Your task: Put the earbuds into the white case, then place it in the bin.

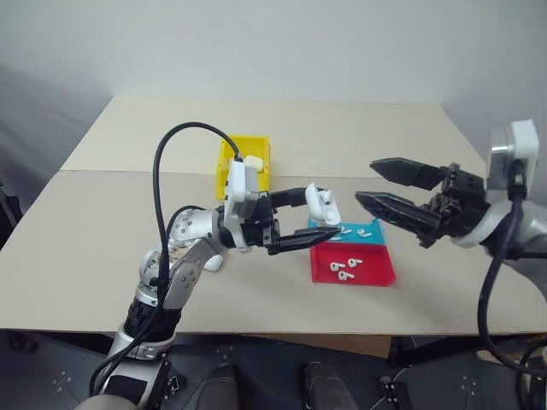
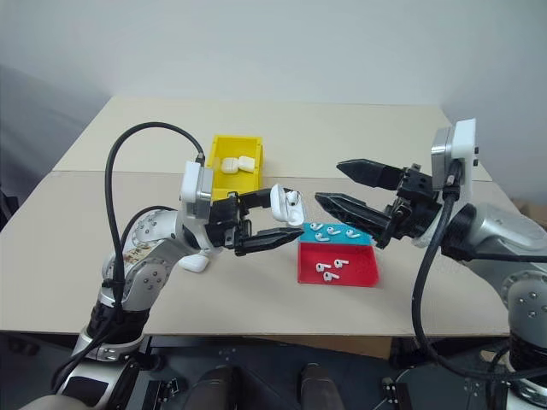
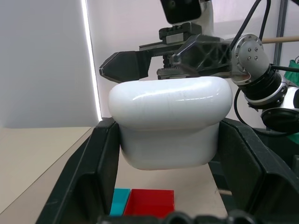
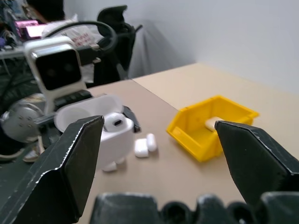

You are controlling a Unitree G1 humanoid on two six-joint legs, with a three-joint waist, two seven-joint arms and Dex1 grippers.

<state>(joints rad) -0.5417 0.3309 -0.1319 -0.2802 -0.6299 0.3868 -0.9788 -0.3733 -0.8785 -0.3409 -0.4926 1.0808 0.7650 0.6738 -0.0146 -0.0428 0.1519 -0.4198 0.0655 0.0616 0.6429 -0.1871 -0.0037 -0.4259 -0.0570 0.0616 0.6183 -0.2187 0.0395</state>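
Counting two cases (image 2: 240,165) (binned) and three red-tray earbuds (image 2: 327,271).

The left gripper (image 2: 272,224) reaches across toward the right arm, its two black fingers clamped tight on the white case (image 2: 287,205). Facing it, just apart, the right gripper (image 2: 344,183) points back at it roughly level, jaws spread wide and holding nothing.

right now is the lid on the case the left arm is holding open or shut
Open. The white case in the left end effector has its lid swung back, and an earbud sits in one socket.
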